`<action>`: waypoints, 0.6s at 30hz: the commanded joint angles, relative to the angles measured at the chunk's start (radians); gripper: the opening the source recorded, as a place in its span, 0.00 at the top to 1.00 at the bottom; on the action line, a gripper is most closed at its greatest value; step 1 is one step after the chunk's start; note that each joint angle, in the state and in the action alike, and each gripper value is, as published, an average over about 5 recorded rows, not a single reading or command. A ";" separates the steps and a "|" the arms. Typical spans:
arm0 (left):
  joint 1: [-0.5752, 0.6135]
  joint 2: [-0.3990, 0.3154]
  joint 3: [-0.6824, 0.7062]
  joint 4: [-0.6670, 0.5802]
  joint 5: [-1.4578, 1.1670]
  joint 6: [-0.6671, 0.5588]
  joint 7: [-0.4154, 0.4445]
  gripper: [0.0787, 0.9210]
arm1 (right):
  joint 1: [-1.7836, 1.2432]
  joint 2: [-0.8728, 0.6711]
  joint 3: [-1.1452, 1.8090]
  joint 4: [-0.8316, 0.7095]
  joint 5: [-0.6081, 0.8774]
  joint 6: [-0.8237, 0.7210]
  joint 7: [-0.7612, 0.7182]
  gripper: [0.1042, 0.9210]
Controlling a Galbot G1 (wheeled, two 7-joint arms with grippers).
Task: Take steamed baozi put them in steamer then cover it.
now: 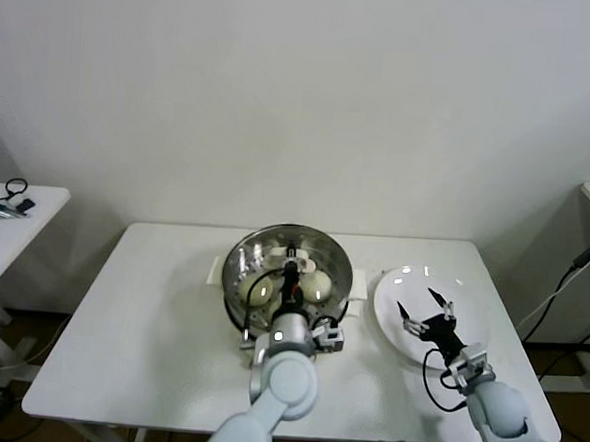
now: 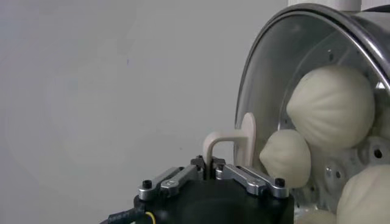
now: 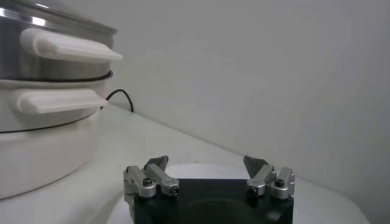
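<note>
Seating the cover is the step in hand. The left gripper has its fingers clamped on the cover's cream handle, holding the glass over the steamer at the middle of the tabletop. In the left wrist view the metal rim of the cover lies close along the pot's edge; whether it is fully seated all round cannot be told. Baozi lie inside on the perforated tray, visible through the glass; at least three show. The right gripper hangs over the white plate just beside the steamer, fingers apart, holding nothing, and the plate carries no bun.

Judgement: the task is near its end. To finish well, the cover should be level and centred so its rim meets the pot evenly, with no bun caught under the edge. Release should come only once the glass rests by its own weight, then a straight lift clear of the handle to avoid dragging the cover askew.
</note>
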 commanded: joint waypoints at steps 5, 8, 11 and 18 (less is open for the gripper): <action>-0.006 0.032 0.012 -0.065 -0.036 -0.008 0.014 0.78 | 0.003 -0.001 0.010 0.019 0.044 -0.048 0.001 0.12; -0.009 0.055 0.025 -0.102 -0.052 0.001 0.023 0.68 | 0.002 -0.002 0.011 0.021 0.044 -0.051 0.001 0.12; -0.004 0.082 0.032 -0.146 -0.071 0.007 0.038 0.57 | 0.001 -0.002 0.013 0.021 0.043 -0.053 0.001 0.12; 0.029 0.158 0.038 -0.250 -0.152 0.026 0.056 0.33 | 0.000 -0.003 0.015 0.019 0.039 -0.057 -0.001 0.12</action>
